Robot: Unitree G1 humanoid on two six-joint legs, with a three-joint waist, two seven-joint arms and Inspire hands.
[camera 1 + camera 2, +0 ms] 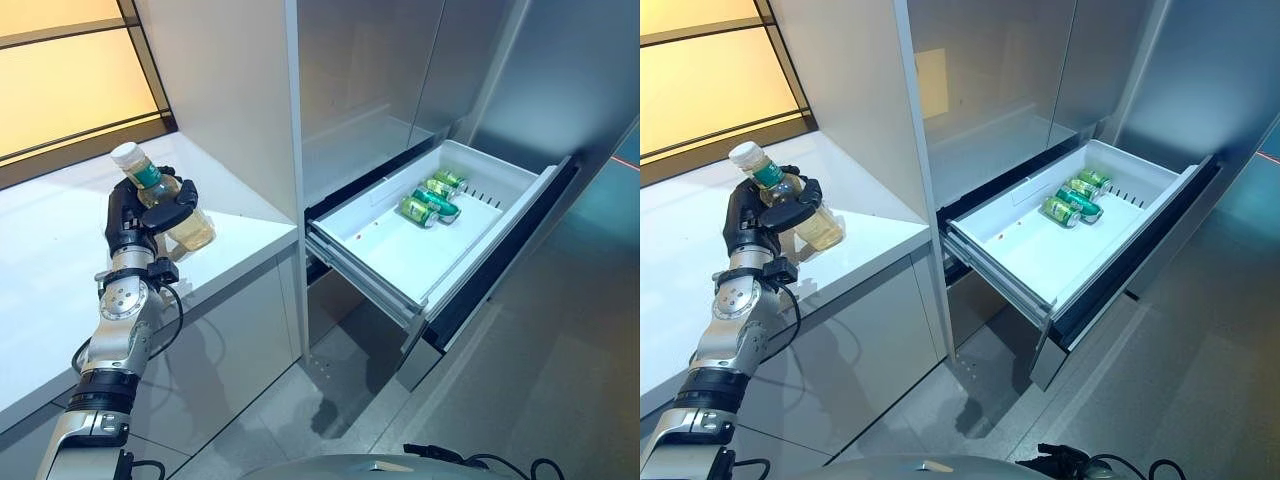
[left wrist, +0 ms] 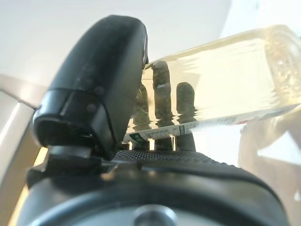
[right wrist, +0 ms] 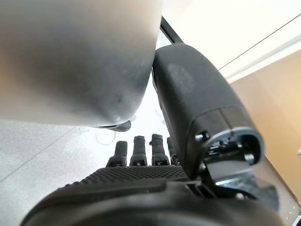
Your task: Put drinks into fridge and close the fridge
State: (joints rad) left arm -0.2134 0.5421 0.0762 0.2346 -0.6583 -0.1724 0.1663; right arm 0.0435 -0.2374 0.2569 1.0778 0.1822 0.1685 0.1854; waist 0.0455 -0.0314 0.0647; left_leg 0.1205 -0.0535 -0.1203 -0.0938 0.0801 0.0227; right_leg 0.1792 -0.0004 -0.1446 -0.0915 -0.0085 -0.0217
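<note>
Left eye view: the left hand [image 1: 140, 215] grips one bottle [image 1: 165, 200] of pale drink above the white counter [image 1: 50, 250], cap tilted up-left; four green cans [image 1: 432, 197] lie in the open fridge drawer [image 1: 400, 250]

Left wrist view: fingers [image 2: 160, 89] curl round the bottle

Right wrist view: the right hand [image 3: 141, 174] hangs with fingers straight, holding nothing

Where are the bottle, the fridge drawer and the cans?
bottle [image 1: 186, 226], left eye view, on the clear body with pale drink, below the left hand [image 1: 135, 215] curled round it.
fridge drawer [image 1: 372, 262], left eye view, on the bare white floor of the tray.
cans [image 1: 433, 201], left eye view, on a middle green can.
</note>
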